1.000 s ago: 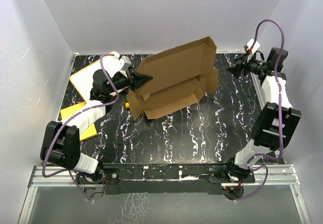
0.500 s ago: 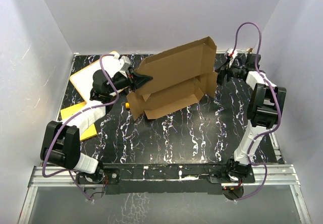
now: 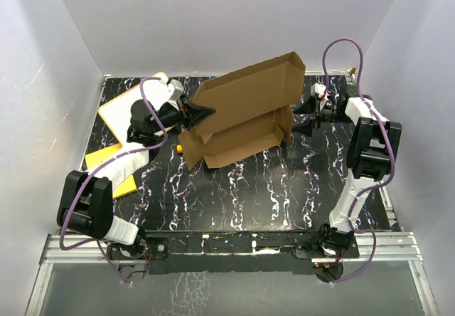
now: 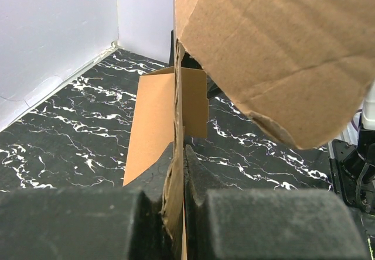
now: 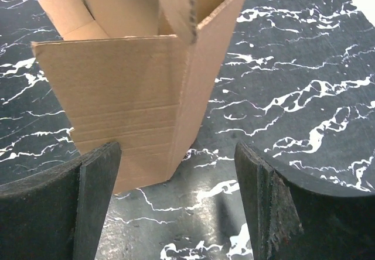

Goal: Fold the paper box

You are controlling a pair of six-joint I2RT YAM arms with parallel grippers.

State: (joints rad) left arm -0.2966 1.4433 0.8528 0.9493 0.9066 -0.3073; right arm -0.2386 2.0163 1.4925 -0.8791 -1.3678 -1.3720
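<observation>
The paper box (image 3: 245, 109) is brown corrugated cardboard, half-formed, with its large lid panel raised and tilted at the back middle of the black marbled table. My left gripper (image 3: 202, 109) is shut on a thin wall at the box's left end. In the left wrist view that wall (image 4: 178, 125) runs edge-on between the pads of the left gripper (image 4: 183, 157). My right gripper (image 3: 303, 116) stands open just off the box's right end. In the right wrist view the box's corner (image 5: 126, 96) lies ahead of the right gripper (image 5: 176, 160), apart from both fingers.
A white board with an orange rim (image 3: 119, 109) lies at the back left under the left arm. A flat orange-yellow sheet (image 3: 125, 185) lies nearer on the left. White walls close in the table at the back and sides.
The right arm has swung in from the far right to the box's right end, and its jaws have spread wider. The left gripper and the box's body have stayed put, but the flap at the box's right end has moved inward.
</observation>
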